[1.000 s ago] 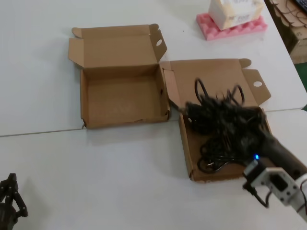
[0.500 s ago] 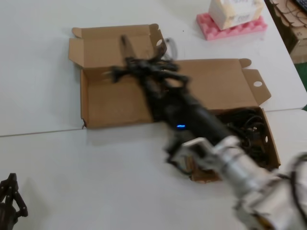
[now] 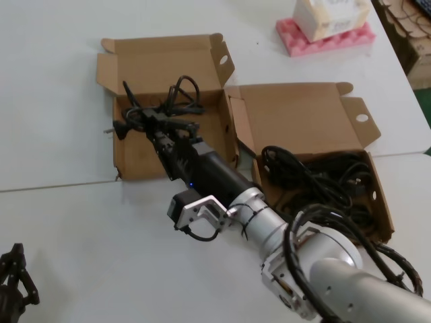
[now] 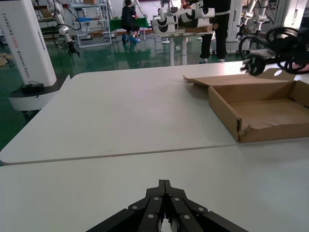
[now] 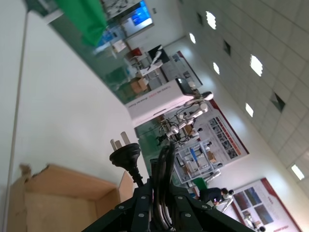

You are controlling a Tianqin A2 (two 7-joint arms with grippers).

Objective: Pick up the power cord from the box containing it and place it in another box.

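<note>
Over another box (image 3: 131, 151), right tool (image 3: 156, 128) grips power cord (image 3: 176, 91).

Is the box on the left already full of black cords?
No, the left box shows a bare cardboard floor; the only cord over it is the power cord, held up by the right gripper.

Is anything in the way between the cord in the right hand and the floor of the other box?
Nothing visible. The right hand holds the power cord directly over the other box, whose floor looks bare beneath it.
</note>
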